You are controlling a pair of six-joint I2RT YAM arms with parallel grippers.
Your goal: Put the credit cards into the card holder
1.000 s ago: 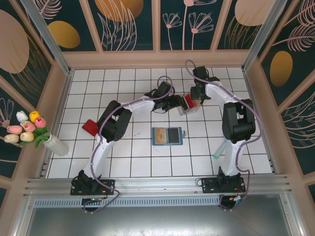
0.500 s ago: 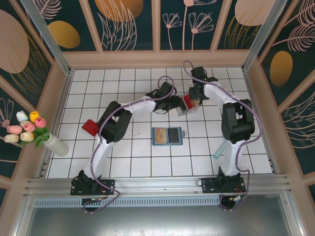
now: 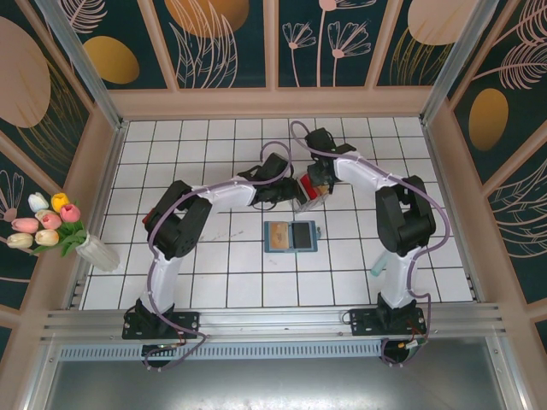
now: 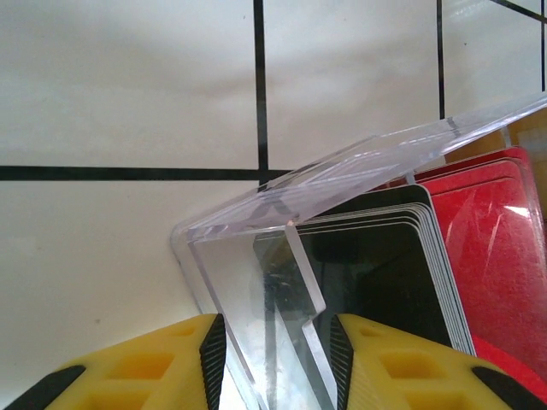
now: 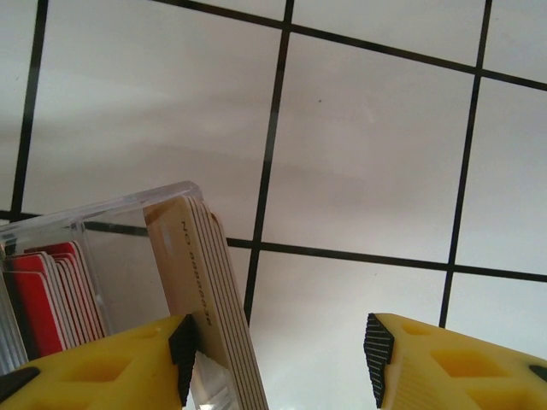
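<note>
On the tiled table (image 3: 214, 256) I read left gripper (image 4: 275, 350) straddling the clear rack (image 4: 239, 273), grip unconfirmed; right gripper (image 5: 278, 342) spread open beside tan cards (image 5: 201, 282).

A teal card holder (image 3: 291, 236) is seen lying open on the white-tiled tabletop (image 3: 214, 273), between the two arms. Just beyond it, a small clear rack (image 3: 309, 202) holding red and tan credit cards (image 3: 306, 188) is flanked closely by the left end effector (image 3: 289, 193) and the right end effector (image 3: 316, 178).

Staged robot lab cell: tiled table (image 3: 214, 282), painted walls (image 3: 222, 43).
</note>
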